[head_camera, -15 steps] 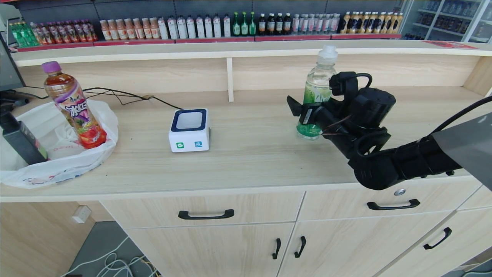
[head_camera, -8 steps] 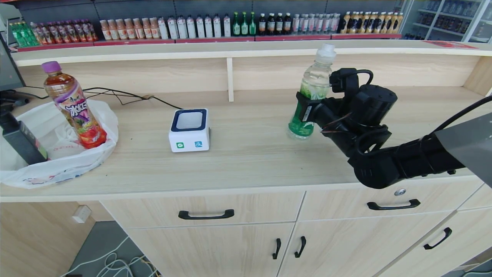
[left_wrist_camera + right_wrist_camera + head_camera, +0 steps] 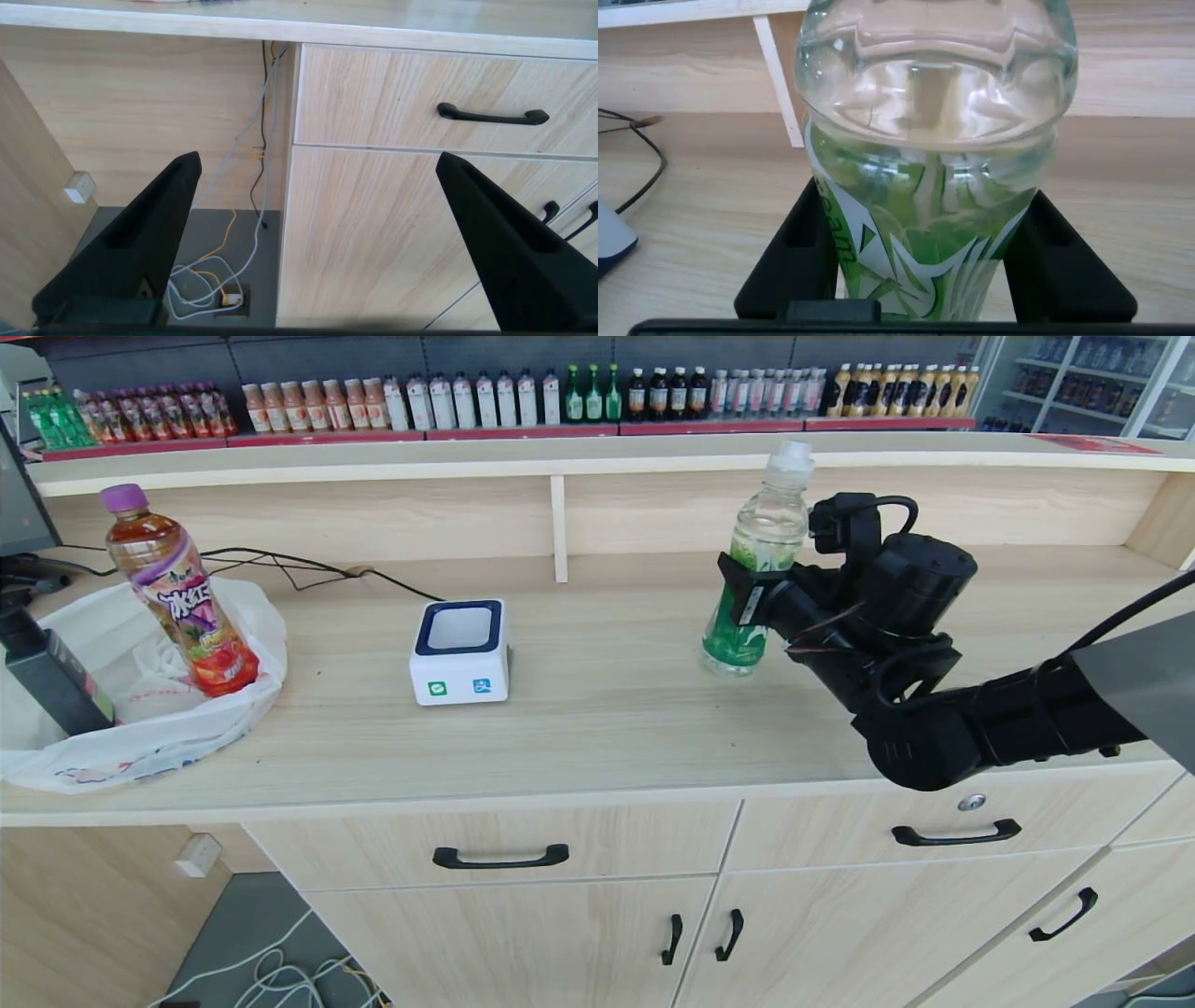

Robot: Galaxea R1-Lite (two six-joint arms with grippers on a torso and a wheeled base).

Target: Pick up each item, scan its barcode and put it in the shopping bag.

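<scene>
Since a second earlier, the right gripper (image 3: 747,602) had pinched shut on the water bottle (image 3: 761,560) and tilted it, well right of the scanner (image 3: 460,651), presumably to present its barcode there. The shopping bag (image 3: 140,737), well left of the scanner, already held a tea bottle (image 3: 177,597); the left gripper (image 3: 318,159) hung spread apart below the scanner's level, apparently idle.

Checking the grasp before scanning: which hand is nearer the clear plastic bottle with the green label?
Right. The right hand grips the clear green-labelled plastic bottle around its middle; the left hand hangs open below the countertop, facing the wooden cabinet drawers.
</scene>
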